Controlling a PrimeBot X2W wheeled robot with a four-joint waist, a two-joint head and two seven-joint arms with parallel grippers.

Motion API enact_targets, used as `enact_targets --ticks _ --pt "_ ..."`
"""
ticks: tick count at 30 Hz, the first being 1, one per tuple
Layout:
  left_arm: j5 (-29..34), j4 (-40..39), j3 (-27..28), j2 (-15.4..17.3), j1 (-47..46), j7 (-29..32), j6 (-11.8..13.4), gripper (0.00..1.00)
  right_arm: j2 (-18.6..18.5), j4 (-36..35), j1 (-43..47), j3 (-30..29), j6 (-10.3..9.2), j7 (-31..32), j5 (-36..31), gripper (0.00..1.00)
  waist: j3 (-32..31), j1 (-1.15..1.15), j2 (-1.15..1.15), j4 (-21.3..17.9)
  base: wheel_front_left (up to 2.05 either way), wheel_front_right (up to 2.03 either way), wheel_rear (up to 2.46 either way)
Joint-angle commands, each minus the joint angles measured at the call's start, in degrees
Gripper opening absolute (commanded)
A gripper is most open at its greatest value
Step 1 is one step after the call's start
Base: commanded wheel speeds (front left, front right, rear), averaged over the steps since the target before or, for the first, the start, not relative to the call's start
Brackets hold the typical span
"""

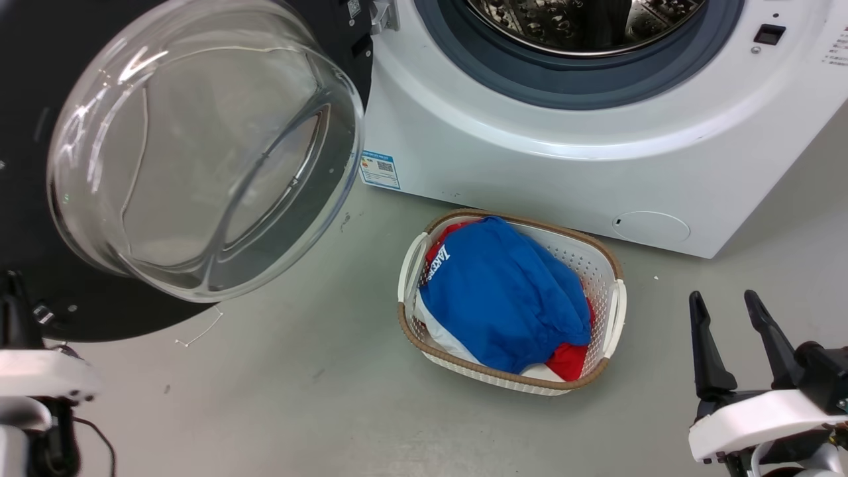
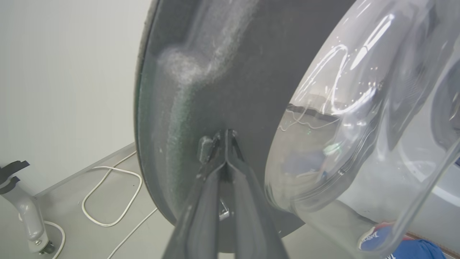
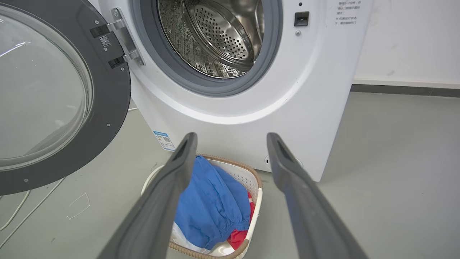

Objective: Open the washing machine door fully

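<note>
A blue label sticker [image 1: 379,170] with a QR code is seen low on the front of the washing machine [image 1: 530,165], at its left corner. Small print is carried at the upper right of the machine's front in the right wrist view but cannot be read. White letters are shown on the blue garment [image 1: 503,298]; they are only partly legible.

The blue garment is heaped in the laundry basket [image 1: 613,311], with red cloth [image 1: 566,361] and some white fabric tucked under it. The basket is set on the floor [image 1: 298,397] just in front of the machine. The steel drum [image 3: 215,36] is exposed inside its grey gasket [image 3: 169,64].

The washing machine door [image 1: 26,99] is swung out to the upper left of the head view, its glass bowl [image 1: 199,152] bulging toward the camera. It is hung on the metal hinge [image 3: 122,39].

The left pincer [image 2: 226,135] is closed, its tips set against the door's dark inner face beside a small latch [image 2: 205,147]; nothing is seen between them. The right pincer [image 1: 725,301] is spread open and empty at the lower right, apart from the basket.

Bare floor is left between door and basket. A white cable [image 2: 107,194] is trailed beyond the door's outer edge.
</note>
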Motion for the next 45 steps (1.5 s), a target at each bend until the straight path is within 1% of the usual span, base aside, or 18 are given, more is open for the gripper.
enact_targets --ticks 1,4,7,11,17,21,25,31,32,33,34,35,36,38,45 --pt "0.4 1.1 1.1 0.9 -1.5 -0.4 -0.4 0.0 0.1 0.3 -0.9 0.2 -0.01 -0.2 0.0 1.0 0.0 0.0 0.0 -0.2 0.0 0.0 0.0" --pt "1.3 3.1 2.5 1.4 -3.1 -0.4 -1.6 0.0 0.1 0.7 -1.1 0.6 -0.01 -0.5 0.1 1.0 -0.1 0.0 0.0 -0.7 0.0 0.0 0.0" --pt "2.5 4.2 3.8 0.8 -3.3 -0.4 -2.1 0.0 0.1 1.2 -1.3 0.8 0.0 -0.7 0.1 1.0 -0.6 0.0 0.0 -1.2 0.0 0.0 0.0" --pt "4.4 3.6 4.5 -1.5 -1.3 -0.3 -2.9 0.0 0.1 2.1 -0.9 0.9 0.0 -1.1 0.7 1.0 -1.9 0.0 0.0 -1.7 0.0 0.0 0.0" --pt "7.1 -0.7 3.6 -5.9 4.5 -0.3 -4.0 0.0 0.1 4.1 0.7 1.4 0.0 -2.2 1.9 1.0 -5.3 0.0 0.0 -2.5 0.0 0.0 0.0" --pt "9.3 -4.1 1.7 -8.9 9.9 -0.3 -4.6 0.0 0.1 5.4 1.7 2.0 -0.01 -2.7 2.5 1.0 -7.9 0.0 0.0 -3.6 0.0 0.0 0.0" --pt "11.6 -7.1 -2.0 -11.6 14.6 -0.3 -5.1 0.0 0.1 6.3 2.7 2.5 0.0 -2.9 3.0 1.0 -10.2 0.0 0.0 -4.8 0.0 0.0 0.0" --pt "13.6 -10.0 -7.9 -15.1 16.6 -0.2 -6.6 0.0 0.1 6.4 3.4 2.8 -0.01 -2.3 2.8 1.0 -11.9 0.0 0.0 -7.7 0.0 0.0 0.0" --pt "14.1 -10.2 -9.1 -15.4 16.4 -0.1 -6.8 0.03 0.1 6.4 3.3 2.9 -0.01 -2.1 2.4 1.0 -12.0 0.0 0.0 -8.5 0.0 0.0 0.0" --pt "14.3 -10.3 -10.0 -15.9 16.1 0.0 -6.9 0.27 0.1 6.3 3.3 3.1 -0.01 -2.1 2.5 1.0 -12.1 0.0 0.0 -9.2 0.0 0.0 0.0" --pt "14.4 -10.3 -10.7 -16.2 15.6 -0.1 -7.3 0.44 0.1 6.3 3.3 3.1 -0.01 -1.9 2.3 1.0 -12.2 0.0 0.0 -9.9 0.0 0.0 0.0" --pt "14.6 -10.2 -11.3 -16.6 15.2 0.0 -7.3 0.7 0.1 6.2 3.3 3.2 -0.01 -1.8 2.1 1.0 -12.3 0.0 0.0 -10.7 0.0 0.0 0.0" --pt "14.6 -10.1 -11.7 -16.9 14.8 0.0 -7.4 0.93 0.1 6.1 3.3 3.4 -0.01 -1.7 2.0 1.0 -12.5 0.0 0.0 -11.5 0.0 0.0 0.0" --pt "14.9 -9.8 -12.6 -17.2 14.2 0.0 -7.5 1.0 0.1 5.9 3.3 3.6 0.0 -1.5 1.8 1.0 -12.6 0.0 0.0 -13.1 0.0 0.0 0.0" --pt "16.4 -8.0 -13.8 -16.9 11.8 0.2 -6.7 1.0 0.1 5.6 3.0 4.6 0.0 -0.9 1.4 1.0 -12.6 0.0 0.0 -17.9 0.0 0.0 0.0"
